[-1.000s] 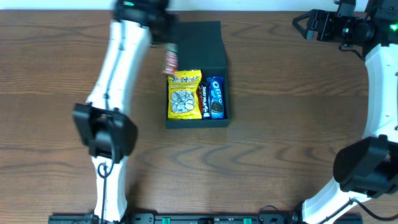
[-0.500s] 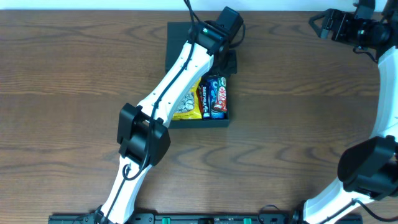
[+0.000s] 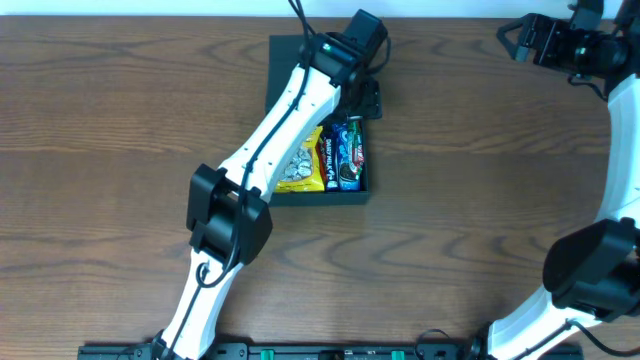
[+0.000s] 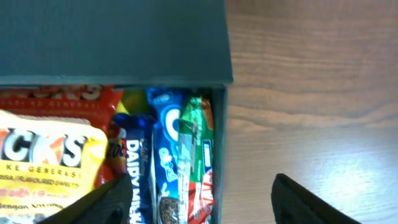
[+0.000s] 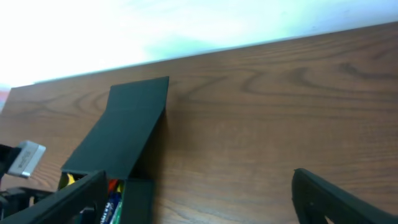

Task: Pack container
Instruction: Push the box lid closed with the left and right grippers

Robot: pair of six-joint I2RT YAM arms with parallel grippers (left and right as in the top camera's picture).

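The dark teal container (image 3: 318, 197) lies at the table's middle back, its flap lid (image 3: 284, 60) folded open away from me. Inside lie a yellow packet (image 3: 301, 172), a blue chocolate bar (image 4: 134, 177), a blue cookie pack (image 4: 165, 163) and a green-and-red packet (image 4: 199, 155) against the right wall. My left gripper (image 3: 363, 104) hangs open just above that right side, its fingers (image 4: 111, 200) straddling the wall with nothing between them. My right gripper (image 3: 512, 38) stands open and empty at the far right back, looking toward the container (image 5: 127, 124).
Bare wooden table surrounds the container on all sides. The left arm stretches diagonally over the box's left half and hides part of the yellow packet. A pale wall runs behind the table's back edge (image 5: 261, 46).
The left arm swung from the back left, carrying a small packet, over the container's right side. Its jaws have opened and the green-and-red packet lies in the box. The right arm barely moved.
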